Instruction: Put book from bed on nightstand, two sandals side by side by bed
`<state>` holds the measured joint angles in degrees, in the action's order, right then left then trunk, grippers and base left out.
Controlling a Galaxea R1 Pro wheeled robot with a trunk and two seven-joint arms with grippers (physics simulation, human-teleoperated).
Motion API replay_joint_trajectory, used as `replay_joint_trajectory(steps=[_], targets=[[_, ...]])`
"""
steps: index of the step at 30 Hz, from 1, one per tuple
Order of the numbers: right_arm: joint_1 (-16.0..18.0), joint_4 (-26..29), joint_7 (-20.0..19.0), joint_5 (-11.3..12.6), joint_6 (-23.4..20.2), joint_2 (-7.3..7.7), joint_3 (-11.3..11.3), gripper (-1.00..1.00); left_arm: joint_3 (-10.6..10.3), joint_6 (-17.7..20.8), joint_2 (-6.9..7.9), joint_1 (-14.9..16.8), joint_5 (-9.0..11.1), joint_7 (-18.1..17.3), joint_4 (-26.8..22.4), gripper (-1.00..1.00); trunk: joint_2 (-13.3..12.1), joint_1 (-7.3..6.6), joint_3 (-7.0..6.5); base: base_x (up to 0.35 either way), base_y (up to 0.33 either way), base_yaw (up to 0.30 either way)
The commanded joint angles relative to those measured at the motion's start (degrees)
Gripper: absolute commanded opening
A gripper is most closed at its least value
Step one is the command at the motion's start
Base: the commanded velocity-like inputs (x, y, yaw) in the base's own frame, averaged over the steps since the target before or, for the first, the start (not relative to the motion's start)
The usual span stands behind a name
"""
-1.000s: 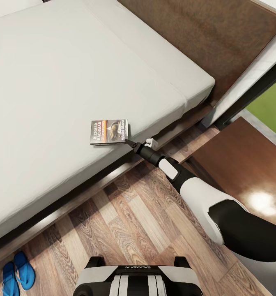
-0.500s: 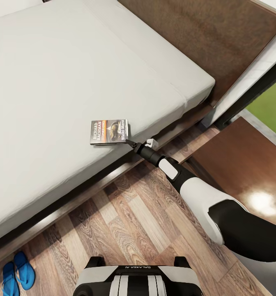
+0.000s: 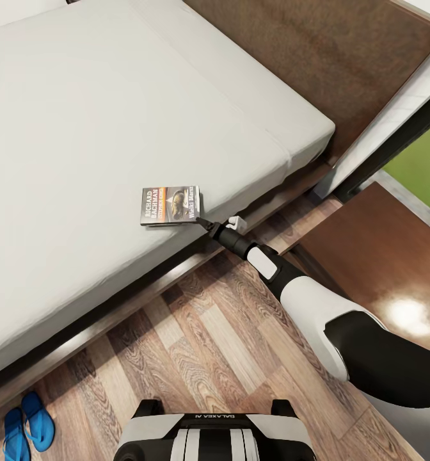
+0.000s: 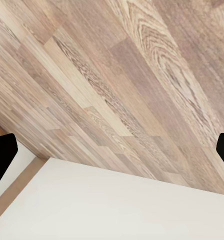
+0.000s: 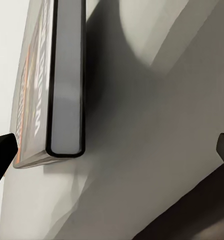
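Dark-covered, with white and orange lettering reading "RICHARD", the book (image 3: pixel 171 205) lies flat on the light grey mattress of the bed (image 3: pixel 100 128), close to the mattress edge nearest the robot. In the right wrist view the book (image 5: pixel 52 85) is seen edge-on, its pale page block and dark binding resting on the mattress.

At the book's near corner sits the right gripper (image 3: pixel 200 221), reaching in from the floor side at the end of the white and black right arm (image 3: pixel 304 301). In the right wrist view its two dark fingertips stand wide apart at the two edges of the picture, one just beside the book's corner, the other out over the mattress side; they clamp nothing.

Below the mattress runs the dark brown wooden frame, and beyond it the wood-plank floor (image 3: pixel 228 346). The two sandals (image 3: pixel 28 426), bright blue, lie side by side on the floor next to the bed frame, well apart from the book. A glossy dark brown nightstand (image 3: pixel 388 269) stands to the right of the bed, near the black-framed window.

The left gripper (image 4: pixel 112 150) hangs over the plank floor, its fingers spread wide and empty.
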<state>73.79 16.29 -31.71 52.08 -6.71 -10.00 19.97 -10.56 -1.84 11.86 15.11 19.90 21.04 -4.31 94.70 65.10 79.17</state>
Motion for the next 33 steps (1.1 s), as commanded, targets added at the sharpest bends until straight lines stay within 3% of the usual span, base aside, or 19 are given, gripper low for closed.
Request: replay_joint_trajectory(steps=[1,33], targets=[[0.03,-0.03,-0.12,0.47,-0.32,0.00,0.07,1.00,-0.47,-0.18,0.01,0.01,0.60,0.14,0.00,1.00,0.01,0.00,0.02,0.000,0.000,0.000],[0.03,0.05,-0.02,0.44,-0.27,0.00,0.07,1.00,-0.45,-0.18,0.01,0.01,0.59,0.10,0.00,1.00,0.01,0.00,0.02,0.000,0.000,0.000]])
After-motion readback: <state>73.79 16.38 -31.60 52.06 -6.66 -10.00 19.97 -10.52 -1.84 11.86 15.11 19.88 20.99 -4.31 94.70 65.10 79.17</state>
